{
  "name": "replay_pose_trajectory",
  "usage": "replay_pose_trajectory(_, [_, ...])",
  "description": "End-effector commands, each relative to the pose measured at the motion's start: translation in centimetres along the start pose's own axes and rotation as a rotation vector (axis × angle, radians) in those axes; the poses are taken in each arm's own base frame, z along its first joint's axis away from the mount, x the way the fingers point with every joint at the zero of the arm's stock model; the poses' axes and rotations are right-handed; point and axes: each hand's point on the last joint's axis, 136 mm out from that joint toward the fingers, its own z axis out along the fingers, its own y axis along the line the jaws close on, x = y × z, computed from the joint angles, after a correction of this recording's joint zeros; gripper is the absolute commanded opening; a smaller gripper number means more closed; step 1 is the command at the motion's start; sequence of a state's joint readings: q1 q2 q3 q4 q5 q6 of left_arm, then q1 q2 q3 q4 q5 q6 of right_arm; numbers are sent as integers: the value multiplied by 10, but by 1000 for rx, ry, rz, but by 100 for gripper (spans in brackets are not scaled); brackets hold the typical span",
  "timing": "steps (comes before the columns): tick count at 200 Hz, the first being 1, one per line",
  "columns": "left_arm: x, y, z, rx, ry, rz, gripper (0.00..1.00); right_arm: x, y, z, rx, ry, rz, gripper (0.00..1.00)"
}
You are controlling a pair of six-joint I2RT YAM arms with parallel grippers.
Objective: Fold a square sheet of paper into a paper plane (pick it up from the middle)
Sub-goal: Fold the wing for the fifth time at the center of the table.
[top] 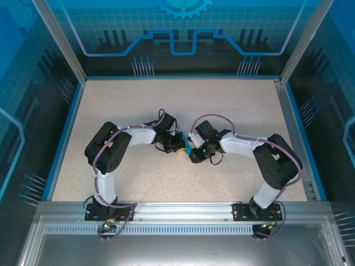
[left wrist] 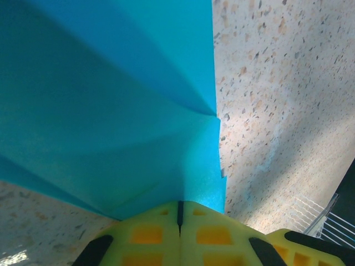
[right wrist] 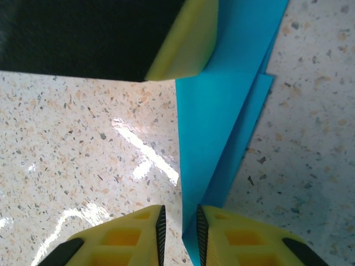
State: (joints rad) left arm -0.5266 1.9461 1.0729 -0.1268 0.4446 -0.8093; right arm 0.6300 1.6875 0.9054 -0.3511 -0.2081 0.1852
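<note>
**A:** At the middle of the table (top: 111, 100), what are you counting?

**B:** I am counting one blue paper (left wrist: 105, 111), two arms and two grippers. The arms are meeting over the paper. The left gripper (left wrist: 179, 209) is reaching in from 9 o'clock and the right gripper (right wrist: 180, 223) from 3 o'clock.

**A:** How are the jaws standing?

**B:** The left ones are pressing together and pinching the paper's side. The right ones are standing a sliver apart, with a folded edge of the paper running into that gap. I am not seeing them clamp it.

**A:** Room for moving?

**B:** Bare speckled tabletop is lying all round the paper, widest toward 12 o'clock. The blue rim (top: 183, 77) is sitting well apart from it.

**A:** What is one view giving that another isn't?

**B:** The overhead view is hiding most of the paper under the grippers. The left wrist camera is showing it fanning out from the pinch toward 12 o'clock, with creases crossing it. The right wrist camera is showing two offset layers and a yellow finger (right wrist: 186, 44) of the left gripper at 12 o'clock.
</note>
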Motion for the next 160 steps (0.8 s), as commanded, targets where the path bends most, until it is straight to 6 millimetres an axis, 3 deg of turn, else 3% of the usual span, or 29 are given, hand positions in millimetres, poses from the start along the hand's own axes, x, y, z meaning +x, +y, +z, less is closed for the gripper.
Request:
replay_pose_trajectory(1, [5,48,12,-168,10,-58,3,4,2,3,12,31,-14,22])
replay_pose_trajectory(67, [6,50,12,-172,11,-60,3,5,-10,5,80,49,1,14])
replay_pose_trajectory(114, [6,51,12,-174,11,-60,3,7,-4,1,30,44,14,9])
replay_pose_trajectory(160, [6,51,12,-175,13,-58,3,7,-10,-4,31,42,43,12])
